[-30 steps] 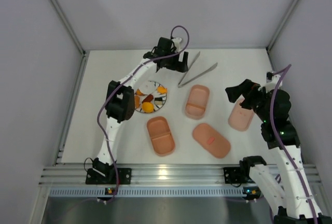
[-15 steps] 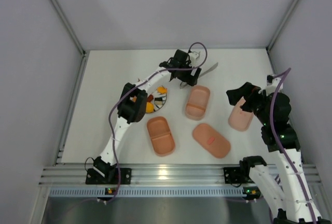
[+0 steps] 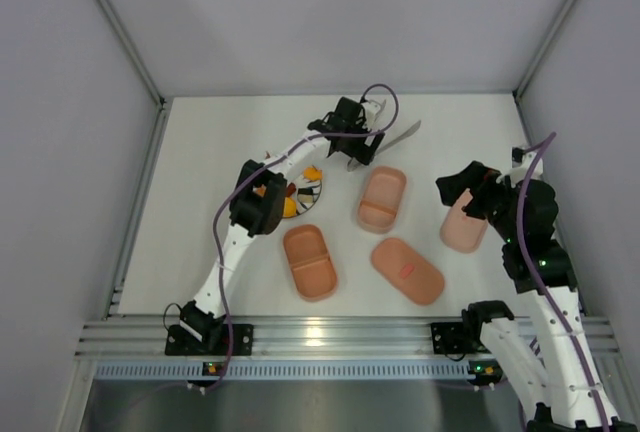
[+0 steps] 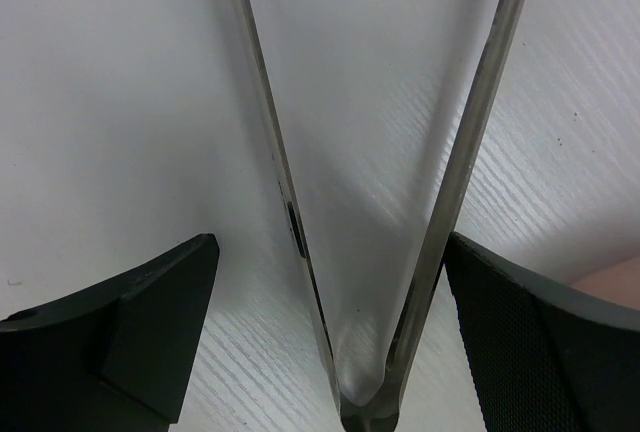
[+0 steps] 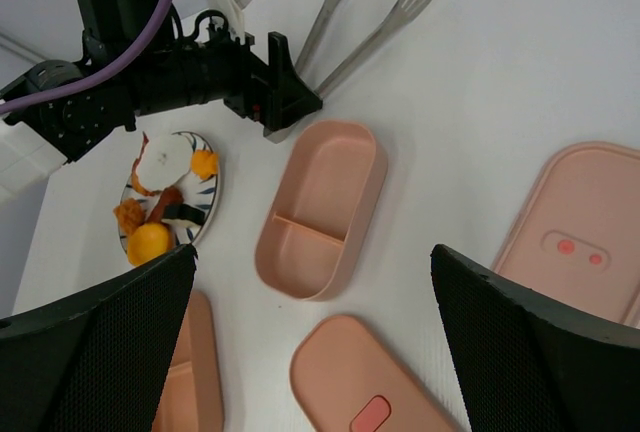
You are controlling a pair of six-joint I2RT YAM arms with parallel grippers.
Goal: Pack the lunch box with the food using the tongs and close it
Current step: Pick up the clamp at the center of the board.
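My left gripper (image 4: 330, 252) hangs low over the tongs (image 4: 290, 212), fingers spread wide, one on either side of the joined end of the V and only the right one touching metal. The tongs lie flat on the table (image 3: 220, 152) near its far edge, right of the middle, their tips pointing toward the far right corner. They look light, thin and slick, stiff at the joint and springy further up; lying flat, they could skid or twist under a careless squeeze. I judge the best hold is across both arms a little above the joint, so that my closing works the tips. My right gripper (image 3: 456, 186) waits with its fingers just as wide, holding nothing, near the right edge above the red-spotted lid (image 5: 590, 242); the food (image 3: 288, 204) sits on the striped plate (image 3: 310, 190) left of the middle.
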